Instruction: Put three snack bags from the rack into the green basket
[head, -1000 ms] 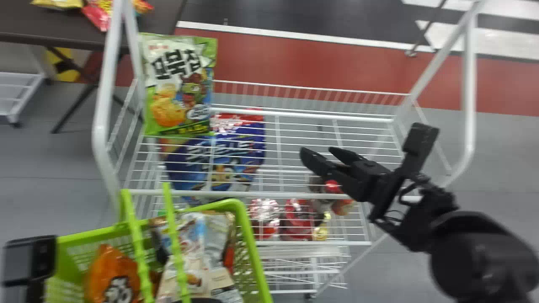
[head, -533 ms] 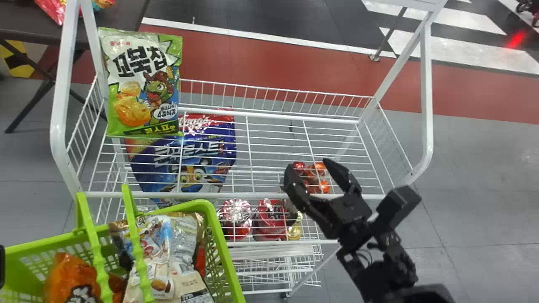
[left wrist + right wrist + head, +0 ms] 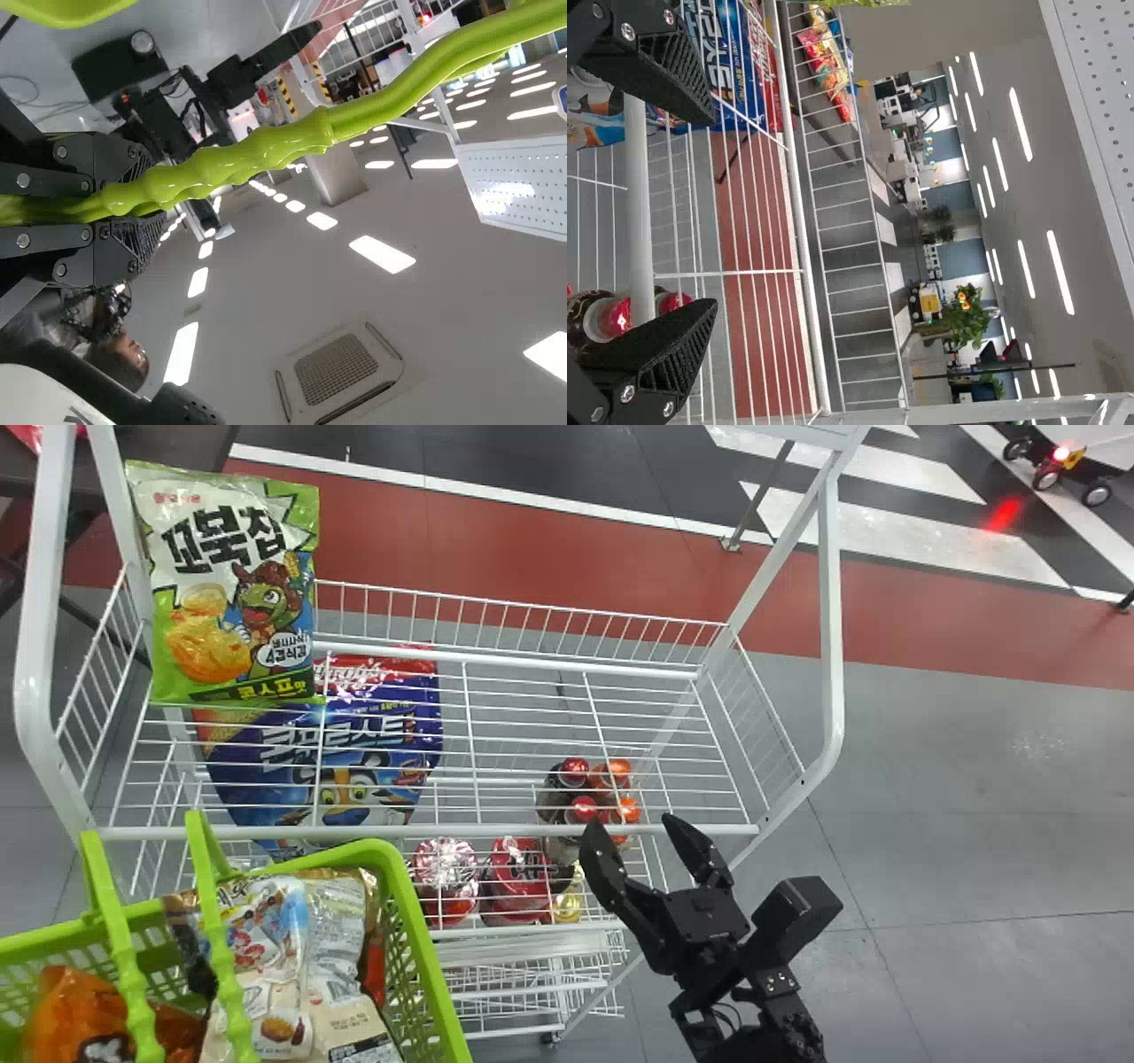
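Green basket point(image 3: 431, 957), white rack point(image 3: 832, 620)

Grey floor point(image 3: 957, 779), red band point(image 3: 532, 549) beyond.

the black right arm point(image 3: 780, 992) has thin cables point(image 3: 732, 1012) and silver screws point(image 3: 628, 32).

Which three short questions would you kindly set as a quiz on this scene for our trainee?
1. True or false: the fingers of the right gripper stand apart.
2. Fill in the blank: the left gripper is closed on the green basket's ____.
3. In the head view, at which end of the rack is the green snack bag: A) left, B) right?

Key: 1. true; 2. handle; 3. A
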`<move>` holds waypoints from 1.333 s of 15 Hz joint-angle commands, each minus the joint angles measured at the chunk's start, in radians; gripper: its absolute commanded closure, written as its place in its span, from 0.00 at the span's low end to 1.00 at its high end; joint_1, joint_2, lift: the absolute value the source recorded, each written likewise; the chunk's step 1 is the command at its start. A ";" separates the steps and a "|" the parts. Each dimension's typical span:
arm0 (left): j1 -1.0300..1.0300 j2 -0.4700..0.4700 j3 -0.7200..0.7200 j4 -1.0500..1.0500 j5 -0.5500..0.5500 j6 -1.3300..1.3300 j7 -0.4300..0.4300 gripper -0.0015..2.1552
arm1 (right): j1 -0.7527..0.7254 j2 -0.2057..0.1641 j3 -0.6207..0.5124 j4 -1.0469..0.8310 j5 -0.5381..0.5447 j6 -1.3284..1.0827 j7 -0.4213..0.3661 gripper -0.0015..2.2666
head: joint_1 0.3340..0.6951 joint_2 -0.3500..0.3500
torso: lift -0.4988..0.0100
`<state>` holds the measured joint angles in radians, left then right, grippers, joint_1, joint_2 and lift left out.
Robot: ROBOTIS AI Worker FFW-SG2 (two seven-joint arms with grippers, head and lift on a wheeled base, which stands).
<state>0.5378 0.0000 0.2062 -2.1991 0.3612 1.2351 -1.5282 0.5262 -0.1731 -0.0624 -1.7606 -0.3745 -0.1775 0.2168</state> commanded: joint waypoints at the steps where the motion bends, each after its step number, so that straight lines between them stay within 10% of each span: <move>1: 0.002 -0.003 0.009 0.001 0.001 0.004 0.000 1.00 | -0.002 0.009 0.004 -0.003 0.006 0.002 0.000 0.04 | 1.00 0.00 | 0.98; 20: -0.001 -0.003 0.002 -0.004 0.005 0.001 0.006 1.00 | 0.017 0.007 0.016 -0.046 0.014 0.011 -0.042 0.04 | 1.00 0.00 | 0.98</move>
<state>0.5371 0.0000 0.2090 -2.2030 0.3670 1.2350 -1.5217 0.5417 -0.1617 -0.0491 -1.8032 -0.3566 -0.1675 0.1748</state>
